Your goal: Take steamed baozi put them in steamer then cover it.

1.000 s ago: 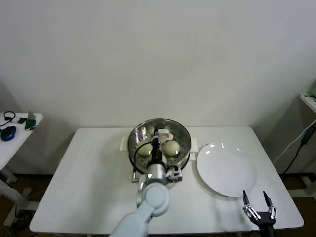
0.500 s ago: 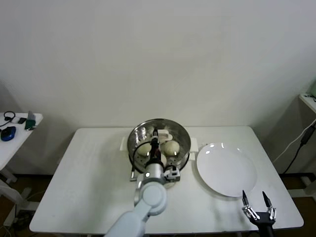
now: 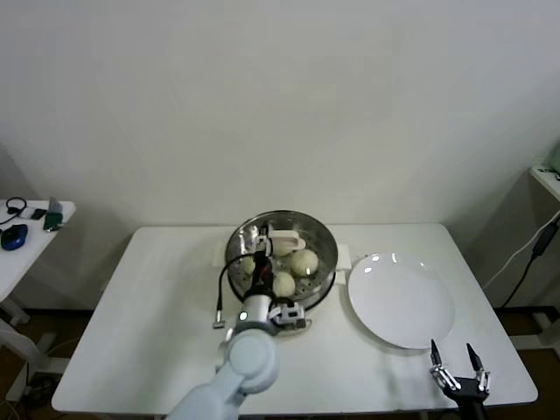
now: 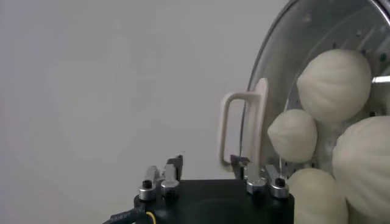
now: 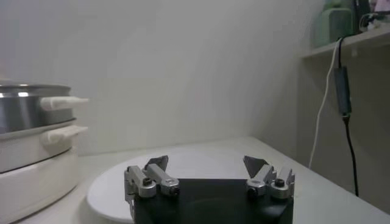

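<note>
The steamer (image 3: 326, 263) stands at the back middle of the white table, on its white cooker base (image 5: 30, 173). The glass cover (image 3: 308, 234) lies on it, cream handle (image 3: 282, 238) up. Several baozi (image 3: 304, 261) show through the glass, also in the left wrist view (image 4: 334, 82). My left gripper (image 3: 261, 265) is open and empty over the glass cover, just left of its handle; in its wrist view (image 4: 207, 161) the cover handle (image 4: 242, 131) stands just beyond one fingertip. My right gripper (image 3: 457, 372) is open and empty at the table's front right corner (image 5: 207, 163).
An empty white plate (image 3: 401, 300) lies right of the steamer, just beyond my right gripper (image 5: 201, 159). A small side table with a blue mouse (image 3: 14, 236) stands far left. A shelf with a hanging black cable (image 5: 343, 91) is at the right.
My left gripper has drawn back from the cover's handle toward the left, and the cover stays on the steamer. The right arm has barely moved.
</note>
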